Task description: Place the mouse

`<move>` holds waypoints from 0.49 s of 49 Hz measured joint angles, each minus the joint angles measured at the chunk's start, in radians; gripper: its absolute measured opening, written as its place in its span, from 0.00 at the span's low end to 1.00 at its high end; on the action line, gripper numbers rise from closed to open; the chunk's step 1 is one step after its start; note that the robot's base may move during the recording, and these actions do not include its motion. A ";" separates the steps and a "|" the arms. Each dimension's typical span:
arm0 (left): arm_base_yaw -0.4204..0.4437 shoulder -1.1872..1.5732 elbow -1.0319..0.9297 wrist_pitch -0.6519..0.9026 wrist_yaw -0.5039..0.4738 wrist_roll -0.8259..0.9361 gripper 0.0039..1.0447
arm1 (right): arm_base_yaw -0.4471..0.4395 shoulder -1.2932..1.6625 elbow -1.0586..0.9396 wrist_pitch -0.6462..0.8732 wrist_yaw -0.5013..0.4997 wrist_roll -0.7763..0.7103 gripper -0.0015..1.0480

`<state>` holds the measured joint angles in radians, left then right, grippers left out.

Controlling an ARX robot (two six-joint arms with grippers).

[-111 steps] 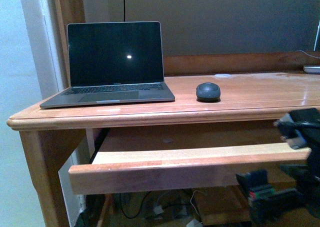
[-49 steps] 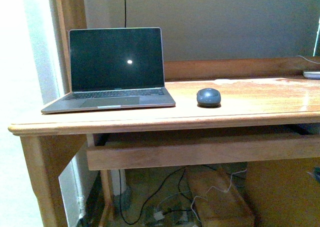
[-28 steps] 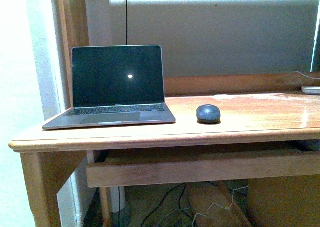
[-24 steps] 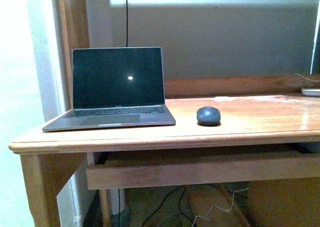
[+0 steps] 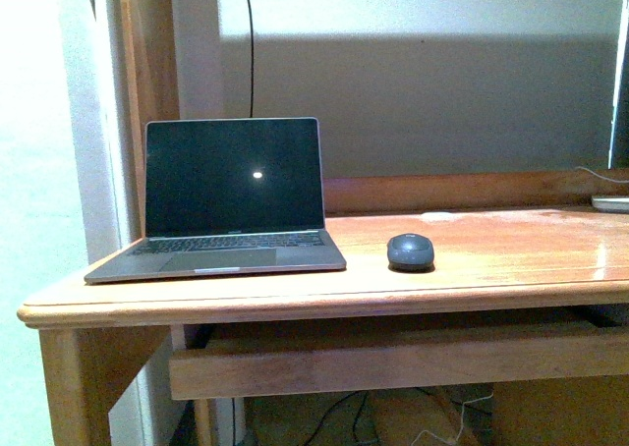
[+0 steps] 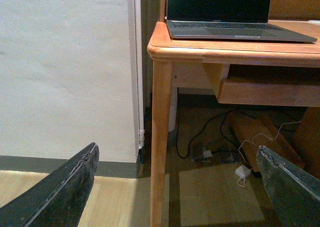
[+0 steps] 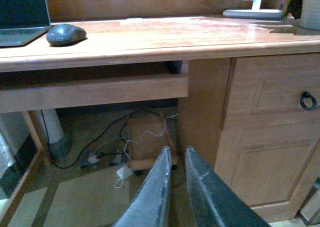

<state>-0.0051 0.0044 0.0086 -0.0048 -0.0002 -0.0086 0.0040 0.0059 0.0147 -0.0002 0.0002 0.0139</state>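
The mouse is sitting on the desk, at the laptop's 3 o'clock, long axis front-to-back (front end toward the back of the desk). Left gripper is gaping wide, empty; right gripper is nearly closed, empty.

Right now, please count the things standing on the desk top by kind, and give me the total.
Laptop: 1
Mouse: 1
White lamp base at the far right: 1
Small white disc near the back rail: 1
Potted plant at the far right: 1
Total: 5
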 joint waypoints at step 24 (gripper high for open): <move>0.000 0.000 0.000 0.000 0.000 0.000 0.93 | 0.000 0.000 0.000 0.000 0.000 -0.009 0.86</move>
<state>-0.0051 0.0044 0.0086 -0.0048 -0.0002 -0.0086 0.0040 0.0055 0.0147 -0.0002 0.0002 0.0051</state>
